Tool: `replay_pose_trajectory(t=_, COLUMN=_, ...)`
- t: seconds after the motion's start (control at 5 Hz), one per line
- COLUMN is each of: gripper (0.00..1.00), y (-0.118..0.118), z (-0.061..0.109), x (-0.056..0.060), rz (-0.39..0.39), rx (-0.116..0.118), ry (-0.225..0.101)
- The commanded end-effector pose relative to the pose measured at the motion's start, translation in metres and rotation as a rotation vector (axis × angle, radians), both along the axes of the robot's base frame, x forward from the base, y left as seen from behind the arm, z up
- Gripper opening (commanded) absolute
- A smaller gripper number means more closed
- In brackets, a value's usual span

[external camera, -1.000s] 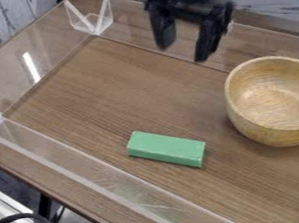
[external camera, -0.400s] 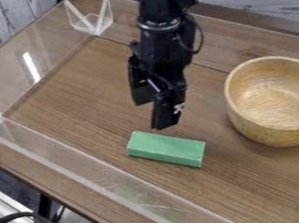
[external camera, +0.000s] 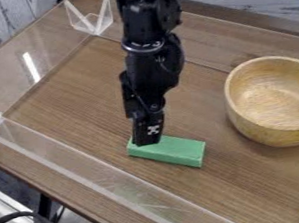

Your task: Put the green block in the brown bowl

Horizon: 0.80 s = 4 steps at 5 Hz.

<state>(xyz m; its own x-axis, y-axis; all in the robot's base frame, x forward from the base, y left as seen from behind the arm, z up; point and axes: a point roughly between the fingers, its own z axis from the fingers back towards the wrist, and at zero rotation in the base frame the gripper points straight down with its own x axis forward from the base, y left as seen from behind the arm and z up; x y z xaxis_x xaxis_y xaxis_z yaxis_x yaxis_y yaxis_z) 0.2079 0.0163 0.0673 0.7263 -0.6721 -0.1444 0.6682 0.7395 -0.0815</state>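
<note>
End effector (external camera: pixel 147 131) wide open — over green block (external camera: pixel 170 151), brown bowl (external camera: pixel 277 99) apart

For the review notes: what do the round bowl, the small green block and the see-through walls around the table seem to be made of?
The round light-brown bowl looks like turned wood with a dull finish: grain lines show inside, and the walls are thick. The small flat mint-green block is matte and evenly coloured, painted wood or foam perhaps; the picture leaves that open. The clear walls look like acrylic sheet, with glossy reflections and bright edges.

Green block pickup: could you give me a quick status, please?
Tool open, just above green block. Block flat on table, not gripped. Brown bowl empty; nothing in the way.
</note>
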Motion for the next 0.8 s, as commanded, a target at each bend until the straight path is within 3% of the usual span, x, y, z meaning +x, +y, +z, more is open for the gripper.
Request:
replay_pose_trajectory(t=0.0, gripper=1.0, y=0.006, z=0.005, x=0.005, rz=0.001, rx=0.007, ry=-0.071)
replay_pose_trajectory(t=0.6, gripper=1.0, y=0.01, z=-0.015, x=-0.001, rz=-0.008, rx=-0.005, ry=-0.063)
